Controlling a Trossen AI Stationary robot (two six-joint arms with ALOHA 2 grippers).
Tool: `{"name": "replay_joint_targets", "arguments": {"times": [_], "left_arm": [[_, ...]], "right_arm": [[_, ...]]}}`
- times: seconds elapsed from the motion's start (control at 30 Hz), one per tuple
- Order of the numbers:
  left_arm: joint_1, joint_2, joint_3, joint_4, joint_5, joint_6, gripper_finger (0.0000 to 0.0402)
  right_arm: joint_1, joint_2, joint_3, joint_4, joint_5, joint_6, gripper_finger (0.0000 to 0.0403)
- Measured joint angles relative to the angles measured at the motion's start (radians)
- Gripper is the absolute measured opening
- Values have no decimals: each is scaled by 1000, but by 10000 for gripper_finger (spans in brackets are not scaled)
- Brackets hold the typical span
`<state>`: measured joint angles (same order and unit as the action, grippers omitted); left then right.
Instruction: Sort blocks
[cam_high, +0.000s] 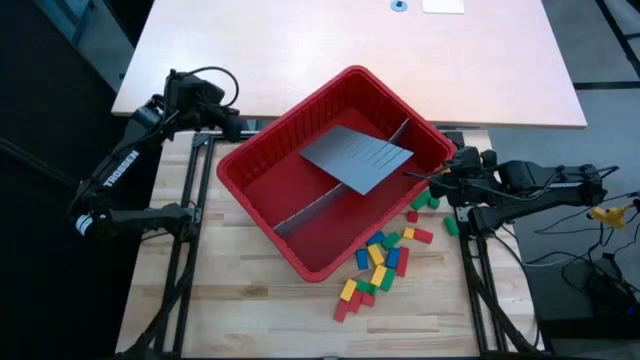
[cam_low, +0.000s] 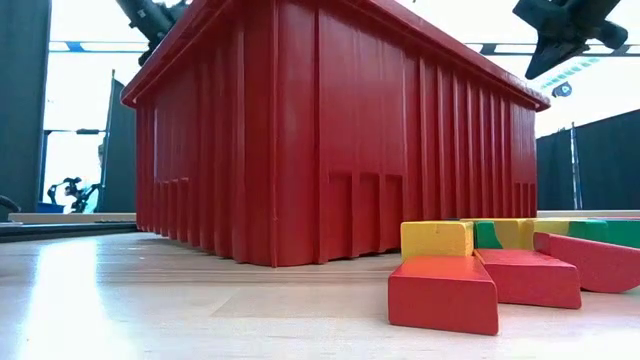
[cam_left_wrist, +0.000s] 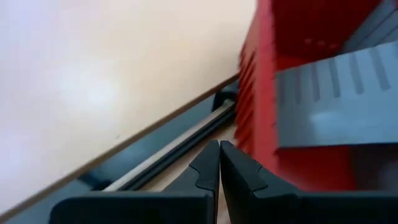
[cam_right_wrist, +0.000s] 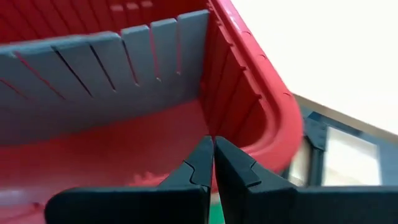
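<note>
Dozens of small coloured blocks (cam_high: 380, 262) lay scattered on the wooden table (cam_high: 250, 310), just beside the red bin (cam_high: 290, 240) and outside it. Grey slotted panels (cam_high: 355, 155) sat inside the bin. Both grippers hung with fingers pressed together, holding nothing: left gripper (cam_high: 243, 128) and right gripper (cam_high: 437, 178) at opposite rims.
</note>
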<state>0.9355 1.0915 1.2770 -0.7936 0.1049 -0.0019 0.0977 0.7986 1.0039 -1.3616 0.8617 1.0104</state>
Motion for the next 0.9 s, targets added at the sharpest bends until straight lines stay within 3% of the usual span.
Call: {"name": "replay_joint_targets", "arguments": {"times": [0.2, 0.4, 0.67, 0.9], "left_arm": [[-27, 29, 5, 46, 19, 59, 0], [-30, 60, 5, 47, 24, 79, 0], [-30, 91, 5, 70, 129, 98, 0], [-30, 96, 5, 114, 141, 121, 0]], "right_arm": [[0, -14, 4, 153, 2, -119, 0], [0, -12, 4, 171, 1, -147, 0], [0, -19, 4, 234, 2, -176, 0], [0, -21, 4, 419, -7, -397, 0]]}}
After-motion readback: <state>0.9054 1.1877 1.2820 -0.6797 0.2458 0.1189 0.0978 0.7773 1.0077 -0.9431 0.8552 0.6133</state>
